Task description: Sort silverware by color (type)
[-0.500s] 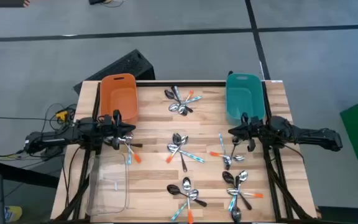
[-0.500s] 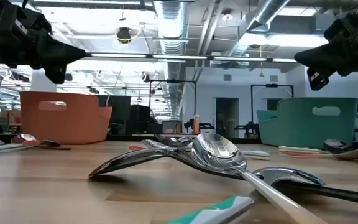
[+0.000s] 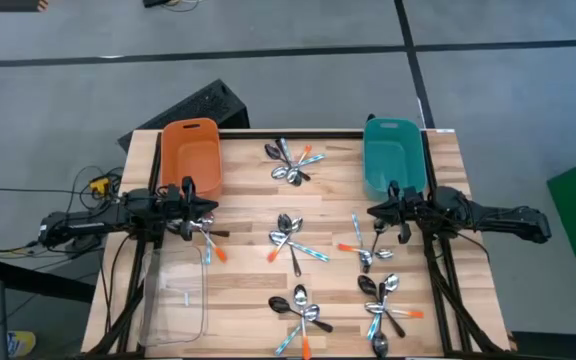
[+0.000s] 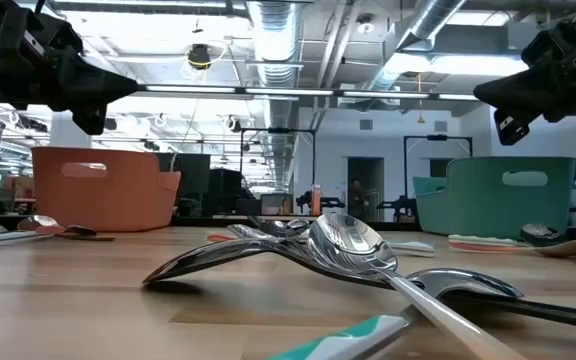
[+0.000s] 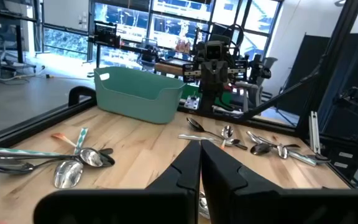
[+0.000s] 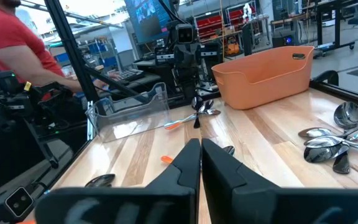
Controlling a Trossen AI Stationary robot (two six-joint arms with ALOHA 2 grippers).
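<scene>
Small spoons lie in several clusters on the wooden table: at the far centre (image 3: 290, 163), in the middle (image 3: 290, 240), at the near centre (image 3: 303, 315), and two on the right (image 3: 368, 245) (image 3: 383, 305). They are silver, orange-handled, light-blue-handled and dark. A few more spoons (image 3: 206, 238) lie just below my left gripper (image 3: 200, 212), which hovers shut above the table at its left side. Its fingertips meet in the left wrist view (image 5: 199, 148). My right gripper (image 3: 376, 212) hovers shut at the right side, fingertips together (image 6: 199, 144). In the low view both grippers (image 4: 68, 75) (image 4: 533, 85) hang well above the tabletop.
An orange bin (image 3: 193, 155) stands at the far left and a teal bin (image 3: 393, 158) at the far right. A clear container (image 3: 173, 295) sits at the near left. A person in a red shirt (image 6: 14, 37) is beyond the table's left side.
</scene>
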